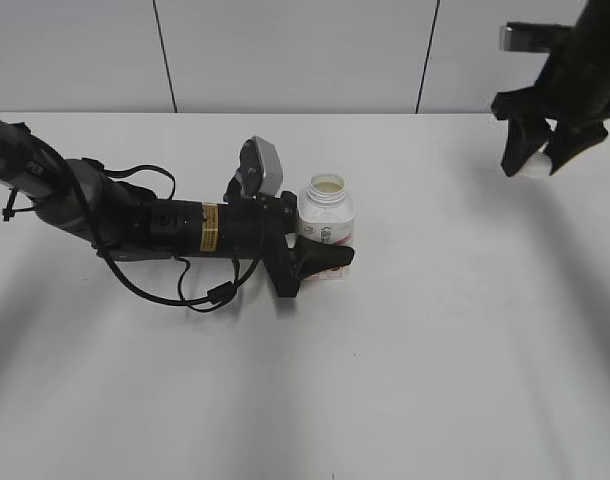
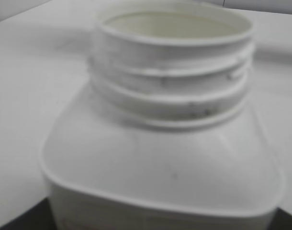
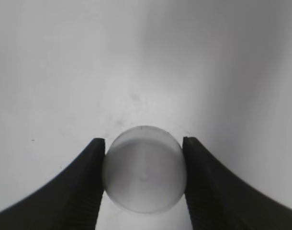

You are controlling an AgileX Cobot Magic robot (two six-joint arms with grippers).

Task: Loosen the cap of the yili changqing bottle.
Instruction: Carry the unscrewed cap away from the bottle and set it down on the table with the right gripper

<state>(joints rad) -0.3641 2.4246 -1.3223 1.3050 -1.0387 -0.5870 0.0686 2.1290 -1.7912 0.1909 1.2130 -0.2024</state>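
Observation:
The yili changqing bottle (image 1: 326, 213) stands upright on the white table, white with a pink-red label, its threaded neck open and capless. It fills the left wrist view (image 2: 165, 153), shoulders and open neck close up. My left gripper (image 1: 320, 257) is shut on the bottle's lower body from the left. The white cap (image 1: 536, 166) is off the bottle, held in my right gripper (image 1: 534, 162) above the table at the far right. In the right wrist view the round cap (image 3: 144, 169) sits clamped between the two black fingers (image 3: 144, 179).
The white table (image 1: 435, 340) spreads around the bottle. A grey panelled wall (image 1: 285, 55) stands behind its far edge. The left arm's cables (image 1: 200, 290) lie on the table left of the bottle.

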